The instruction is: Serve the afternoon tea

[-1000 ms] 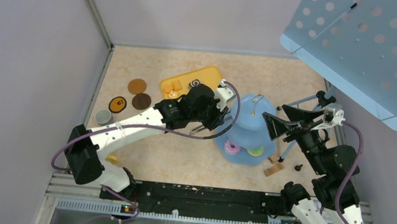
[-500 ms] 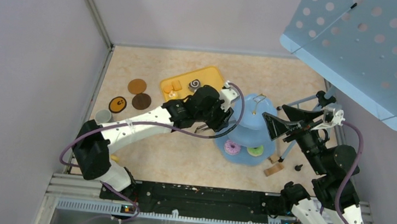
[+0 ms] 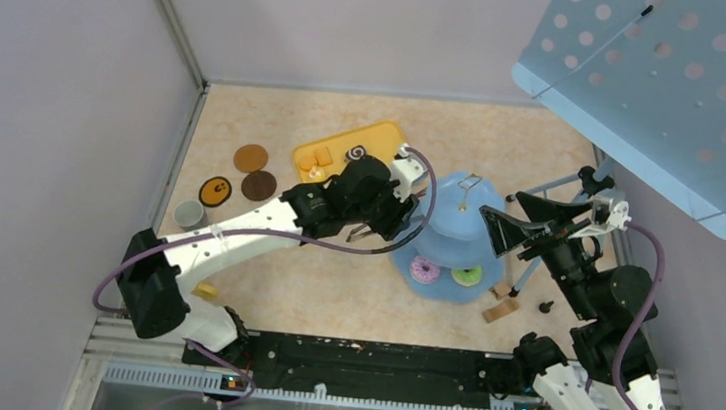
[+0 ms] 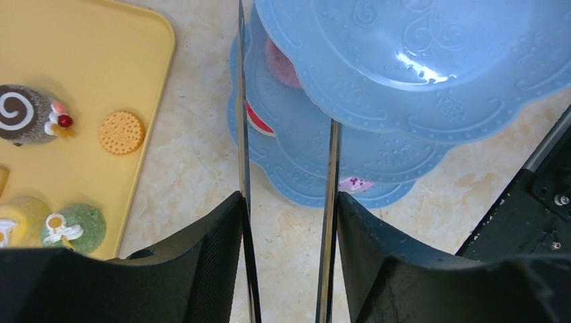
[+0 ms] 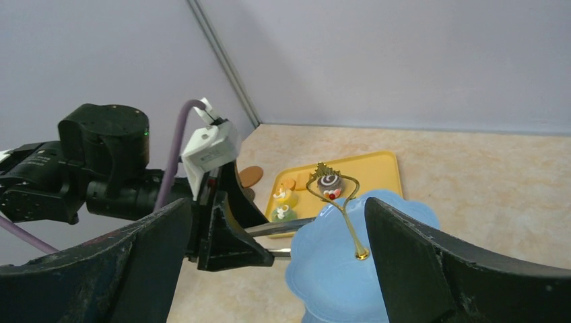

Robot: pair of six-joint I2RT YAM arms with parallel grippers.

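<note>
The pale-blue three-tier stand [image 3: 456, 236] stands right of centre, with a pink donut [image 3: 424, 269] and a green donut [image 3: 468, 275] on its bottom tier. My left gripper [image 3: 377, 228] is just left of the stand, half open on the long metal tongs [image 4: 332, 202]. The tongs' two blades lie against its fingers, spread apart, and reach under the stand's [image 4: 417, 67] upper tiers. A pink cake [image 4: 283, 64] sits on the middle tier. My right gripper [image 3: 504, 214] hovers wide open and empty at the stand's right, near the gold handle [image 5: 340, 202].
The yellow tray [image 3: 386, 135] behind holds an orange biscuit [image 4: 122, 132], a chocolate swirl cake [image 4: 27, 114] and green and yellow cupcakes. Three brown coasters [image 3: 251, 158] and a grey mug [image 3: 188, 213] lie at the left. Wooden blocks [image 3: 502, 309] lie right of the stand.
My left arm pushed right toward the stand, then drew back left. The tongs' blades have spread wider. The right arm has not moved.
</note>
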